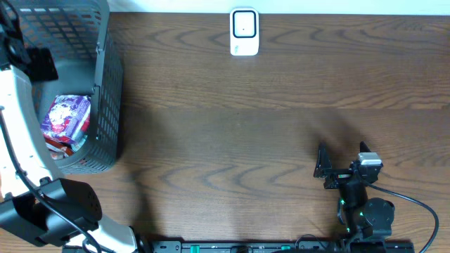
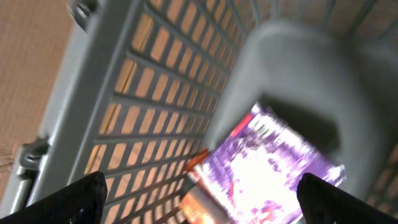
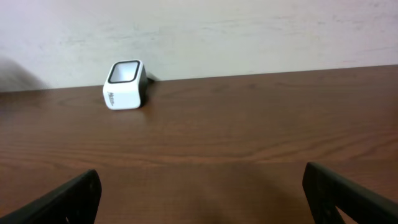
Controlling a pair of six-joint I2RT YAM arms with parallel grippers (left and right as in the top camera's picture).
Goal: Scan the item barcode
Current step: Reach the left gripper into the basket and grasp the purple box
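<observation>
Overhead view: left tool (image 2: 202,200) wide apart above purple packet (image 1: 67,116) in basket (image 1: 107,84); right tool (image 3: 205,196) likewise, empty, opposite scanner (image 1: 244,31)

A grey basket (image 1: 105,91) with slatted walls stands upright at the far left of the dark, wood-grained bench (image 1: 246,133). Through the slats of the basket wall (image 2: 155,93) the brown bench top shows. Right of the basket, the bench (image 3: 249,124) runs back to a pale wall (image 3: 249,31).
</observation>
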